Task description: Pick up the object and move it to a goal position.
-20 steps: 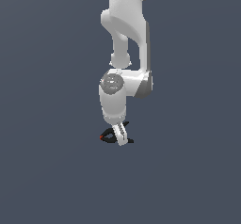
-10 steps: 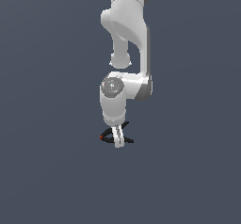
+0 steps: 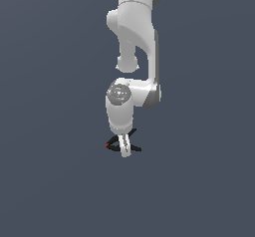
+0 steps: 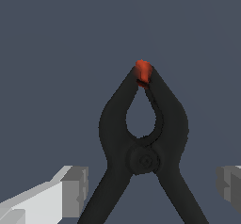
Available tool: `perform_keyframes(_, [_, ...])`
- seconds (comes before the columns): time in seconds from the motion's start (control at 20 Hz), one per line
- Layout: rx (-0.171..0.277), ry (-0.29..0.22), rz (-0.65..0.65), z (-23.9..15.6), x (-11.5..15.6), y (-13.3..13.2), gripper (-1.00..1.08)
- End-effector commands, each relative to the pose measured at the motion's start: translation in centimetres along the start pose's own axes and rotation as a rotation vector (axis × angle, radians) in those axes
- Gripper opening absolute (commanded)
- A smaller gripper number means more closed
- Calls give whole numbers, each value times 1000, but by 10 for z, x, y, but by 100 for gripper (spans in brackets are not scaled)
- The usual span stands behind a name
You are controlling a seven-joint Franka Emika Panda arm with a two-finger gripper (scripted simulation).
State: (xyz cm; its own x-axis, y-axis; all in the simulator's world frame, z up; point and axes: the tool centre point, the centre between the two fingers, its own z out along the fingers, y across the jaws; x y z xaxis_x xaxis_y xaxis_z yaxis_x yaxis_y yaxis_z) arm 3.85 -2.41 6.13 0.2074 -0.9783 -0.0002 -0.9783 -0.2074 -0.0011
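The black spring clamp (image 4: 143, 159) lies flat on the dark grey floor, its red-tipped jaw (image 4: 142, 71) pointing away from the wrist and its two handles splayed toward it. In the exterior view the clamp (image 3: 113, 144) sits under the white arm's hand, partly hidden by it. My gripper (image 3: 126, 150) is still above the clamp's level. In the wrist view the gripper (image 4: 150, 188) is open, with one finger (image 4: 70, 191) on each side of the handles, the other finger (image 4: 230, 185) well apart from the clamp. Neither pad touches it.
The white arm (image 3: 134, 42) stands upright over the clamp. Only the plain dark grey floor (image 3: 50, 181) shows around it. No goal marker shows.
The arm has lowered steadily over the past second, bringing the gripper down toward the clamp. The clamp has not moved.
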Motion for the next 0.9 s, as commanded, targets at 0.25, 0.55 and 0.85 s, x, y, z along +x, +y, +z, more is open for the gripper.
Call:
perform_keyframes(0.25, [-1,0,4,36,0,2,100])
perform_keyframes(0.55, [-1,0,4,42,0,0,-100])
perform_keyframes(0.85, [-1,0,4,42,0,0,-100])
